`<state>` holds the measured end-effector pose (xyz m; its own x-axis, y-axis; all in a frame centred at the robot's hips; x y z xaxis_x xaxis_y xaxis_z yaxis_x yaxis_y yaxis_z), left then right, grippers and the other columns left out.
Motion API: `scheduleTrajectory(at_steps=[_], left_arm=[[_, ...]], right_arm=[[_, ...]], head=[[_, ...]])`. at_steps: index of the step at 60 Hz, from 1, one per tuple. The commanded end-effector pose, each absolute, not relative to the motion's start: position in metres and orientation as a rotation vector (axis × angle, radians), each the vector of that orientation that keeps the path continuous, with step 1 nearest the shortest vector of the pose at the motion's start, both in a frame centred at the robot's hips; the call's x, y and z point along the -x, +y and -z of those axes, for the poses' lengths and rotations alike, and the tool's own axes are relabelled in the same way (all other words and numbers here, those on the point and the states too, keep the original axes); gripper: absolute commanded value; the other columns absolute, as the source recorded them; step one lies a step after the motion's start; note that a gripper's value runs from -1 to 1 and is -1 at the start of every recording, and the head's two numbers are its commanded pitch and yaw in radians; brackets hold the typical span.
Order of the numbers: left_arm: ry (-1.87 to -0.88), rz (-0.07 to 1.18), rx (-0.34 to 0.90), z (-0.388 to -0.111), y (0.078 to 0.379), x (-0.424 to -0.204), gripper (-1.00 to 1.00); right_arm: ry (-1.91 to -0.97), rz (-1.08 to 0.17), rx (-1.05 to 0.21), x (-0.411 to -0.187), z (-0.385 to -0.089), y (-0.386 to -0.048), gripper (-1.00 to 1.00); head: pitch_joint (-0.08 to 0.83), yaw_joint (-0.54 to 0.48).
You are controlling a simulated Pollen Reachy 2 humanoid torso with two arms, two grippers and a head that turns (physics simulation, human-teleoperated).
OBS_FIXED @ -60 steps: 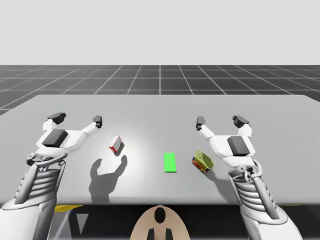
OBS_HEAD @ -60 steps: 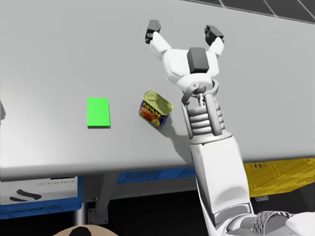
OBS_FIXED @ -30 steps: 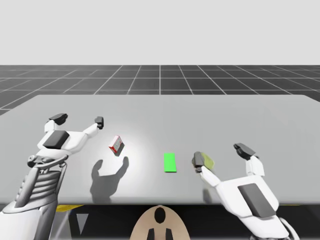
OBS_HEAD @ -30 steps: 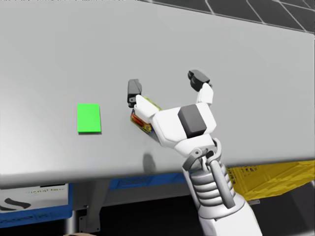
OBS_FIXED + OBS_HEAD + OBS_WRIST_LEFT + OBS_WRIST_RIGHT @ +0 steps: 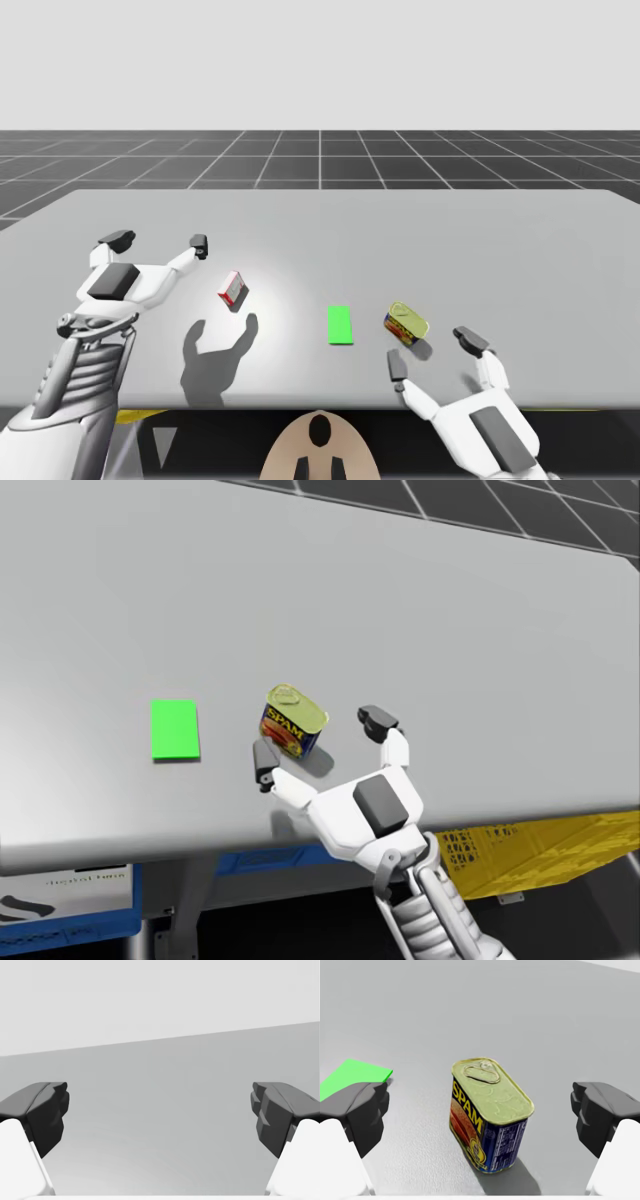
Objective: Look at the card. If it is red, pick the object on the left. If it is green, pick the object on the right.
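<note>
The green card lies flat near the table's front middle. Left of it stands a small red and white box. Right of the card stands a blue and yellow rectangular can, upright with its yellow lid up. My right gripper is open at the front edge, just short of the can, which is ahead of its spread fingers and touches neither. In the right wrist view the can is centred and the card lies beside it. My left gripper hangs open above bare table, left of the box.
The grey table stretches far back and to both sides. Its front edge runs just under my right hand. Below it sit a yellow crate and a blue bin.
My right arm has drawn back toward the front edge, from beyond the can to just short of it, fingers still open. My head has turned slightly. The left arm has barely moved.
</note>
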<state>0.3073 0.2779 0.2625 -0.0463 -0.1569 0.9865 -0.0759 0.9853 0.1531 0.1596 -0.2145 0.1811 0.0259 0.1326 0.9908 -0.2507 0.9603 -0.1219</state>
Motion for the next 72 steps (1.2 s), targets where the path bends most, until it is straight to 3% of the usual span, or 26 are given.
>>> scheduleTrajectory(at_steps=[1, 14, 23, 43, 45, 48, 49, 64, 72], left_arm=[[-1.619, 0.06, -0.182, -0.263, 0.277, -0.306, -1.0], [-1.623, 0.054, -0.185, -0.263, 0.279, -0.307, -1.0], [-1.622, 0.055, -0.187, -0.262, 0.279, -0.307, -1.0], [-1.624, 0.056, -0.184, -0.263, 0.28, -0.308, -1.0], [-1.625, 0.057, -0.184, -0.263, 0.28, -0.308, -1.0], [-1.625, 0.056, -0.184, -0.263, 0.28, -0.308, -1.0], [-1.625, 0.057, -0.184, -0.263, 0.28, -0.308, -1.0], [-1.624, 0.061, -0.184, -0.262, 0.279, -0.308, -1.0], [-1.622, 0.065, -0.185, -0.262, 0.279, -0.309, -1.0]], right_arm=[[-1.477, -0.3, -0.15, -0.168, -0.161, -0.219, -1.0], [-1.415, -0.263, -0.182, -0.195, -0.136, -0.224, -1.0], [-1.37, -0.203, -0.226, -0.212, -0.134, -0.228, -1.0], [-1.335, -0.237, -0.275, -0.236, -0.134, -0.222, -0.99], [-1.327, -0.237, -0.283, -0.236, -0.133, -0.222, -0.65], [-1.332, -0.219, -0.28, -0.235, -0.132, -0.223, 0.72], [-1.329, -0.217, -0.28, -0.235, -0.132, -0.223, 0.96], [-1.314, -0.207, -0.279, -0.225, -0.13, -0.229, 1.0], [-1.312, -0.206, -0.279, -0.221, -0.129, -0.23, 1.0]], head=[[0.763, -0.37], [0.766, -0.36], [0.763, -0.36], [0.762, -0.35], [0.762, -0.35], [0.761, -0.35], [0.761, -0.35], [0.748, -0.36], [0.626, -0.37]])
